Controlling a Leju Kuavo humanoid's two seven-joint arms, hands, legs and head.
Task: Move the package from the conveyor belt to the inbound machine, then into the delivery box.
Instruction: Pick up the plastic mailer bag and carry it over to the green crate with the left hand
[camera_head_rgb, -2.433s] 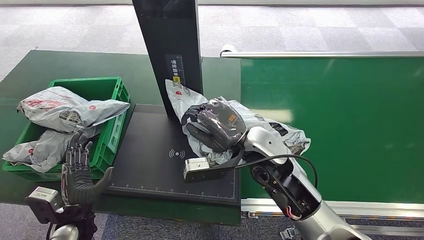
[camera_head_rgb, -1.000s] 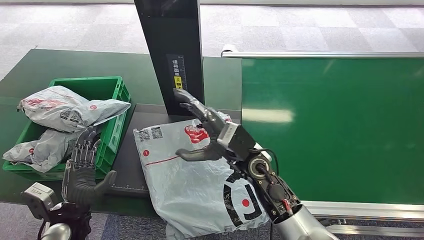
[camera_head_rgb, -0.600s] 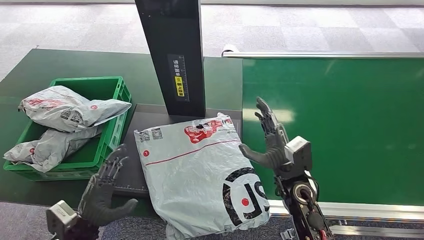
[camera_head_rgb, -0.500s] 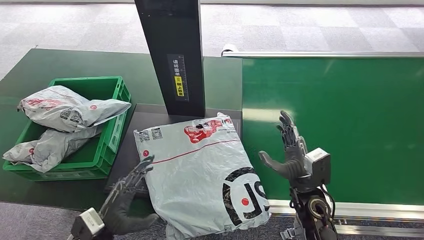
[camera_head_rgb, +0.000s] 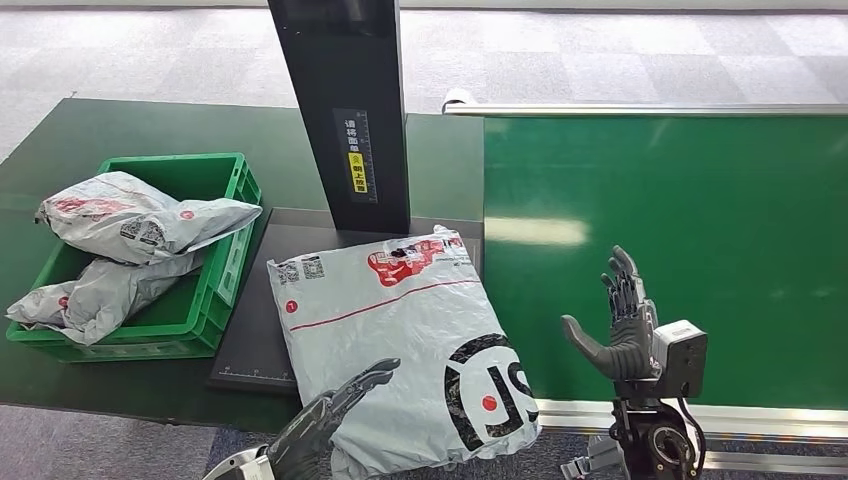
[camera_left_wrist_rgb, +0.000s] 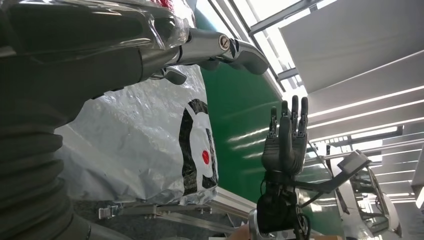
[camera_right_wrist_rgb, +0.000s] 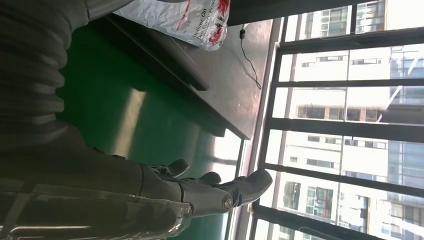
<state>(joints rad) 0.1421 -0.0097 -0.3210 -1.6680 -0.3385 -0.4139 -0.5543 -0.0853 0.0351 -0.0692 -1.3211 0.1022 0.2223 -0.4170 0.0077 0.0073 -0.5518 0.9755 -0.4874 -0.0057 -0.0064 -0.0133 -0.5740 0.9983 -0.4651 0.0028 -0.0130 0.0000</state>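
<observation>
A: The package (camera_head_rgb: 400, 345) is lying flat on the inbound machine (camera_head_rgb: 255, 335), its near end hanging over the platform's front edge and its far end sitting just short of the machine's black upright column (camera_head_rgb: 345, 110).

B: And the left robot hand (camera_head_rgb: 325, 420)?

A: It is reaching in at the package's near corner with fingers stretched out and apart, released, gripping nothing. The head view is not showing whether the fingertips are touching the bag.

B: What is the right robot hand (camera_head_rgb: 625, 325) doing?

A: It is standing upright over the conveyor belt (camera_head_rgb: 700, 230), palm turned toward the package, fingers spread, also released and well apart from the bag. The left wrist view is showing the same raised right hand beyond the bag's black-and-red print.

B: The delivery box (camera_head_rgb: 215, 290)?

A: The green crate is sitting just beside the machine on the dark green desk (camera_head_rgb: 90, 130), and two other grey bags (camera_head_rgb: 130, 220) are resting inside it, one lying over the other and poking above the rim.
</observation>
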